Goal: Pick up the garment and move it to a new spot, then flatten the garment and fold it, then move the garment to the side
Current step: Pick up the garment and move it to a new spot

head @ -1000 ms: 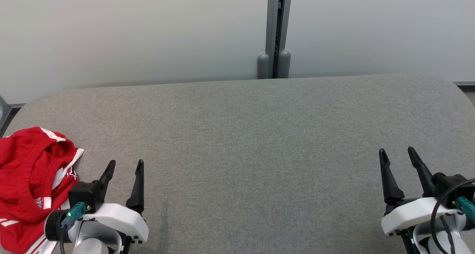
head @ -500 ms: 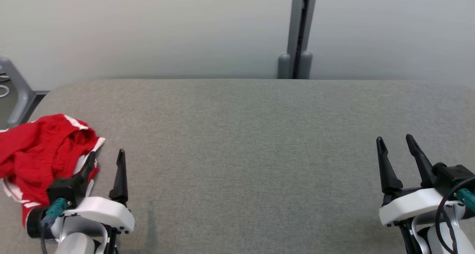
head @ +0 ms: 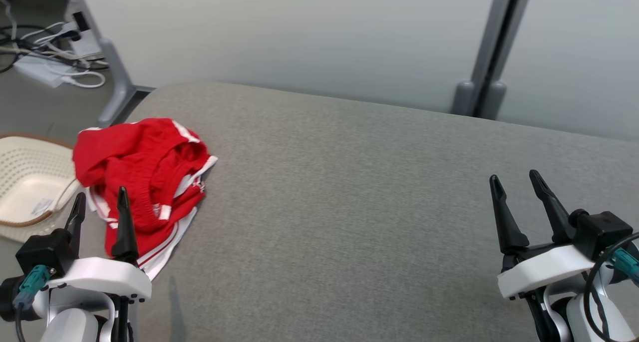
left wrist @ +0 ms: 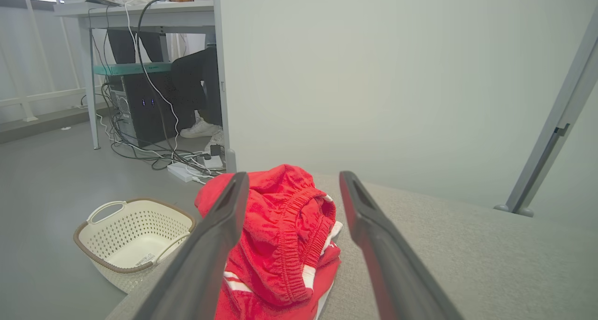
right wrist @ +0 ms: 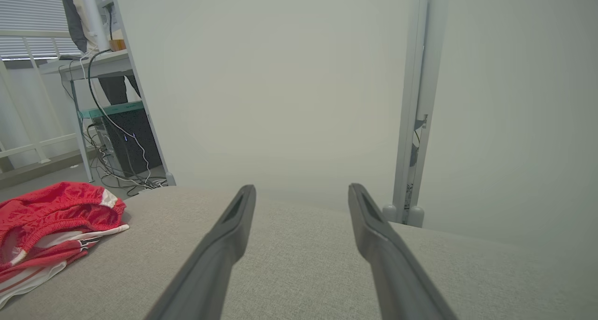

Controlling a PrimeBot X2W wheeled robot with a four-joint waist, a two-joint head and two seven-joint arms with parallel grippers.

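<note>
The crumpled red shorts (head: 145, 172) lie bunched at the grey padded table's (head: 349, 192) left end. The left gripper (head: 101, 193) hangs just beside them, jaws wide and empty, apparently lined up to grab. The right gripper (head: 514, 176), equally wide and empty, idles over the table's right end.

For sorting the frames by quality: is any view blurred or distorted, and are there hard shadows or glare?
Head view: soft even light, no glare, only a faint shadow on the grey table beside the left claw. Left wrist view: red garment sharp, the near fingers soft, the post tilted, perhaps by the wide lens. Right wrist view: equally soft fingers, flat light.
</note>
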